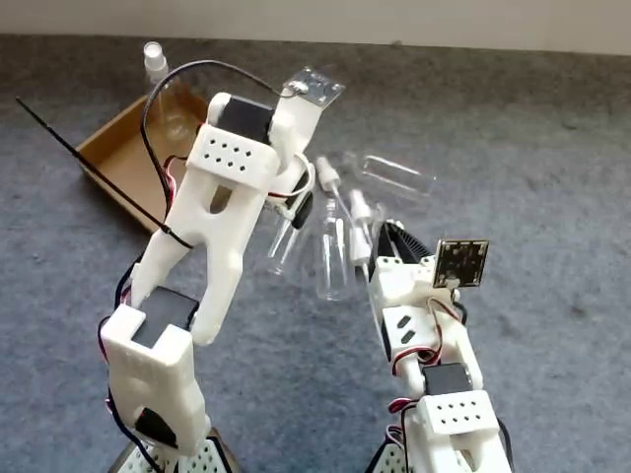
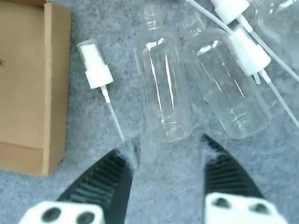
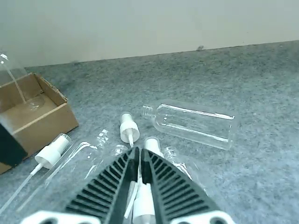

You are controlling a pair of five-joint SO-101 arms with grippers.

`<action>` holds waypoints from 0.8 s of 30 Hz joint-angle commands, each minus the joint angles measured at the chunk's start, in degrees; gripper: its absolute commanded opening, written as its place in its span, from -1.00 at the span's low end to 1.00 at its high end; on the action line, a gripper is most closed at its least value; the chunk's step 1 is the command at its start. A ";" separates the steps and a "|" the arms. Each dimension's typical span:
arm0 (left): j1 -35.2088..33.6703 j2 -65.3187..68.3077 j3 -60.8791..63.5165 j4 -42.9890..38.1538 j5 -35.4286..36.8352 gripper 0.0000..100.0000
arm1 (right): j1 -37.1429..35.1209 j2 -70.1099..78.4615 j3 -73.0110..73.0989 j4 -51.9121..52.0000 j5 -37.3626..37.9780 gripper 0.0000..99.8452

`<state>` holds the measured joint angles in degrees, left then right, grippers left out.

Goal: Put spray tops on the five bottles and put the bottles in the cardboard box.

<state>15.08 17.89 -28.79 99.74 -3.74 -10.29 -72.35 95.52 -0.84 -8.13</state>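
One capped bottle [image 1: 170,99] stands upright in the far corner of the cardboard box [image 1: 113,153], its white spray top already on; nothing else can be made out inside the box. The other bottles lie on their sides on the grey tabletop [image 1: 532,148] beside the box. The left pincer [image 2: 169,151] hangs released, its jaws spread wide just short of the base of an uncapped bottle [image 2: 163,88]. A second open bottle [image 2: 226,88] lies just beside that one, and a loose spray top [image 2: 96,70] lies between the uncapped bottle and the box wall. The right pincer [image 3: 139,156] is clenched, jaws pressed together over a white sprayer piece; whether it grips that piece cannot be told. Beyond its tip, a lone clear bottle [image 3: 194,123] lies apart from the cluster.
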 commanded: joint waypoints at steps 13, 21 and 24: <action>-0.92 12.18 -0.40 -16.62 4.84 -0.40 | -3.12 -0.57 3.30 -1.71 -0.26 -0.98; -4.62 17.27 -0.48 -21.54 4.66 -0.40 | -3.12 -0.57 3.30 -1.71 -0.26 -0.98; -4.79 18.95 -0.48 -22.42 4.66 -0.40 | -3.12 -0.57 3.30 -1.71 -0.26 -0.98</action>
<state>10.86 36.53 -28.35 79.16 0.48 -13.10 -72.35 95.52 -0.84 -8.13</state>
